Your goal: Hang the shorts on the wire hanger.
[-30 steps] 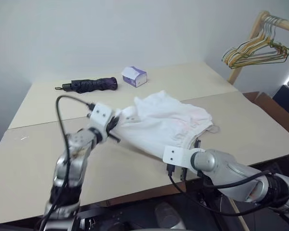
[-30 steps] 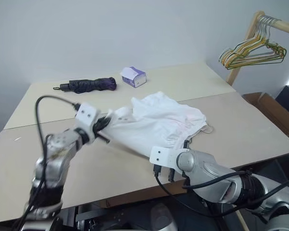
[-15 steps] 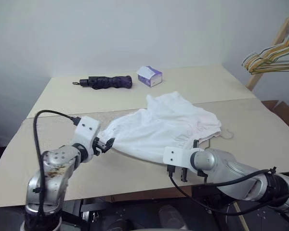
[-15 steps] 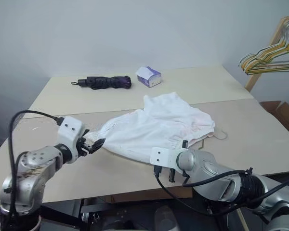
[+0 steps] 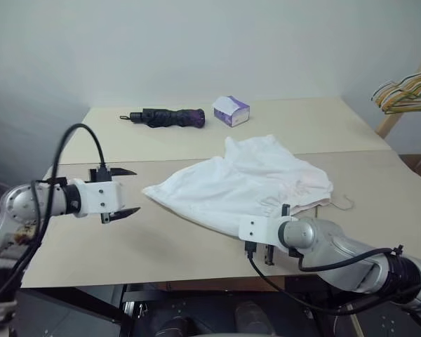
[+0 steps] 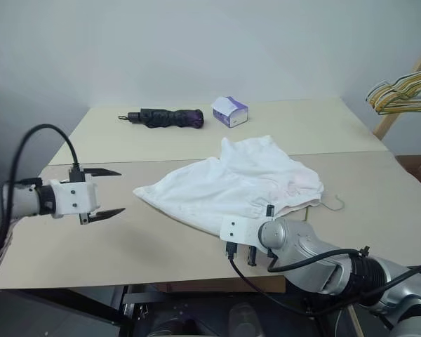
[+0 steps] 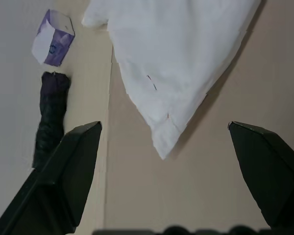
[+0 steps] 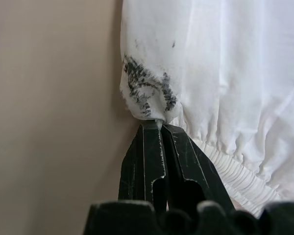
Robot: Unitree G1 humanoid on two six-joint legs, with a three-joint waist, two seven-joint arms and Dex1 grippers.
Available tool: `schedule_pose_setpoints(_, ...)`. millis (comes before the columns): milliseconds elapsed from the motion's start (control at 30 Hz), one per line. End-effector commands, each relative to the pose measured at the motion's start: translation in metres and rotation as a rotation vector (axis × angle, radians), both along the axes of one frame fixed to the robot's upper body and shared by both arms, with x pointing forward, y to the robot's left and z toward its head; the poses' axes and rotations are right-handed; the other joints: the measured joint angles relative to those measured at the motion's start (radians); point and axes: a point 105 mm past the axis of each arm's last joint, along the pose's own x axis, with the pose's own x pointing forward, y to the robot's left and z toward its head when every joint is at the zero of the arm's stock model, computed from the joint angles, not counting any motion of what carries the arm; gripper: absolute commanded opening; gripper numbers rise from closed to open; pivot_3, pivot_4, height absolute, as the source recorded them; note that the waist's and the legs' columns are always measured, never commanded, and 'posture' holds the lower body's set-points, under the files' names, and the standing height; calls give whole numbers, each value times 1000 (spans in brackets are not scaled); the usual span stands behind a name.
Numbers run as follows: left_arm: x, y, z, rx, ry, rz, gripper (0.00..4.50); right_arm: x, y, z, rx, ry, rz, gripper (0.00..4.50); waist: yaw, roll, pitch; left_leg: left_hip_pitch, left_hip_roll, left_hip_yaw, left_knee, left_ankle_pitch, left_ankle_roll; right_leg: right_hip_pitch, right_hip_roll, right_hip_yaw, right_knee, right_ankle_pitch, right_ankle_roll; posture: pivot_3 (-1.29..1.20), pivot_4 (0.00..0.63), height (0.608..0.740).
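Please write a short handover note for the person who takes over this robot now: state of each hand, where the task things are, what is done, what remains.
Left hand: open, empty, above the table, apart from the shorts.
Right hand: shut on the shorts' elastic edge at the near side.
Shorts: rumpled on the table.
Wire hanger: its hook sticks out from under the shorts' right side.
Done: right grip.
Left: get the shorts onto the hanger.

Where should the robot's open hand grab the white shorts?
Probably the pointed corner of the shorts nearest the open left end effector. It sticks out flat on the table, so coming in low from that side should work. The right end effector already pinches the waistband.
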Motion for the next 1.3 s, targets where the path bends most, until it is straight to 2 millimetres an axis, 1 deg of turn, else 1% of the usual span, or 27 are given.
schedule_pose_setpoints(33,13,-4,-20,128,-48,-106,4478,6,3,13,25,-60,10,0,-2,0,0,0,0,0,-1,0,0,-1,0,0,0,0,0,-365,0,740)
schedule_pose_setpoints(133,25,-6,-43,240,-60,-155,4478,5,1,14,28,-66,10,0,-14,-1,0,0,0,0,-1,1,0,-1,0,-1,1,0,1,-387,0,740)
schedule_pose_setpoints(233,40,-3,-63,331,-90,-143,4478,7,1,18,35,-82,5,0,-42,-1,-1,0,-1,-1,-1,4,5,0,0,-1,1,0,2,-412,0,740)
schedule_pose_setpoints(267,46,-3,-66,339,-104,-125,4478,7,1,19,37,-86,2,0,-53,-1,-1,0,-1,-1,-1,6,8,0,0,-2,2,-1,4,-417,0,740)
schedule_pose_setpoints(300,52,-4,-68,338,-126,-106,4478,7,0,19,38,-88,0,0,-59,-2,-1,0,-2,-1,-1,7,8,1,0,-2,2,-3,8,-420,0,740)
schedule_pose_setpoints(367,67,-11,-66,306,-180,-60,4478,6,-1,20,39,-89,-3,0,-73,-2,-1,0,-2,-2,-1,7,8,2,0,-3,2,-5,14,-427,0,740)
schedule_pose_setpoints(433,79,-22,-65,288,-213,-46,4478,4,0,20,46,-86,0,0,-86,-3,-1,1,-3,-2,0,7,8,2,-1,-4,2,-5,17,-438,0,740)
schedule_pose_setpoints(500,83,-31,-66,286,-220,-67,4078,2,1,22,56,-87,5,0,-103,-3,-2,0,-3,-3,0,8,9,2,-2,-4,2,-5,18,-446,0,740)
schedule_pose_setpoints(567,84,-37,-71,296,-208,-91,3587,2,0,24,56,-91,6,0,-121,-3,-2,0,-4,-3,0,8,9,2,-3,-4,2,-6,19,-458,0,740)
schedule_pose_setpoints(667,86,-42,-73,290,-203,-97,2590,3,-2,25,53,-97,4,0,-150,-4,-2,0,-5,-2,0,8,10,2,-4,-5,3,-6,19,-465,0,740)
schedule_pose_setpoints(767,85,-41,-75,291,-196,-102,1603,2,-4,25,47,-97,4,0,-169,-5,-2,0,-5,-2,0,9,10,1,-4,-5,5,-6,20,-471,0,740)
schedule_pose_setpoints(833,84,-40,-75,292,-190,-106,938,1,-5,25,44,-97,4,0,-175,-5,-2,0,-5,-2,2,9,10,0,-5,-5,10,-9,25,-470,0,740)
schedule_pose_setpoints(933,81,-36,-72,290,-182,-118,34,2,-6,25,39,-98,10,0,-185,-5,-2,0,-5,-2,4,9,10,1,-5,-5,11,-10,26,-467,0,740)
schedule_pose_setpoints(1000,78,-33,-67,276,-168,-130,34,3,-8,26,33,-101,15,0,-189,-6,-2,0,-5,-2,4,9,10,1,-5,-5,11,-10,27,-462,0,740)
schedule_pose_setpoints(1067,68,-26,-64,280,-118,-169,34,5,-11,28,18,-109,22,0,-192,-6,-2,0,-5,-2,4,9,10,0,-5,-5,12,-10,27,-457,0,740)
schedule_pose_setpoints(1200,40,-9,-59,305,-18,-243,34,7,-17,29,-6,-123,51,0,-194,-6,-2,0,-5,-2,4,8,10,-2,-6,-5,15,-11,28,-440,0,740)
schedule_pose_setpoints(1267,29,-5,-58,309,14,-261,34,7,-19,30,-14,-127,68,0,-193,-5,-2,0,-4,-2,4,8,10,-2,-6,-5,16,-11,28,-427,0,740)
schedule_pose_setpoints(1300,17,0,-59,316,44,-276,34,8,-20,31,-16,-139,99,0,-191,-5,-2,0,-4,-2,4,8,10,-2,-6,-5,16,-11,28,-418,0,740)
